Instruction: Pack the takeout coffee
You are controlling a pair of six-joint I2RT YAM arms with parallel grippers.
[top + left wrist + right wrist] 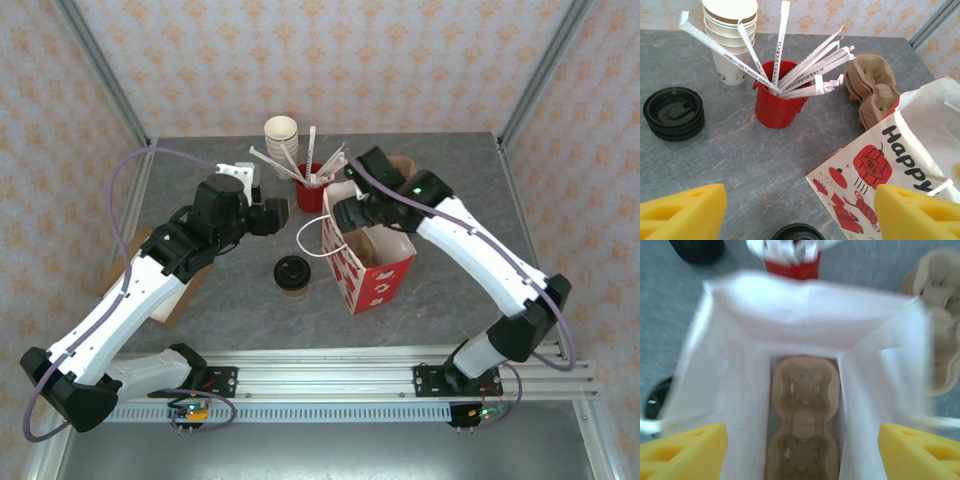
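Takeout coffee (291, 275): upright on table, lid up, just left of bag
Paper bag (378, 268): open, standing, cardboard carrier (802, 415) inside
Left gripper (272, 216): fingers wide, empty, behind coffee
Right gripper (345, 213): fingers wide over bag mouth

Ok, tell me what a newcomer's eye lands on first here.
The red-and-white paper bag standing open mid-table, with a brown cardboard cup carrier lying flat on its bottom. Just left of it stands the takeout coffee with its black lid, outside the bag. Behind them, a red cup bristling with wrapped straws sits beside a stack of cream cups.
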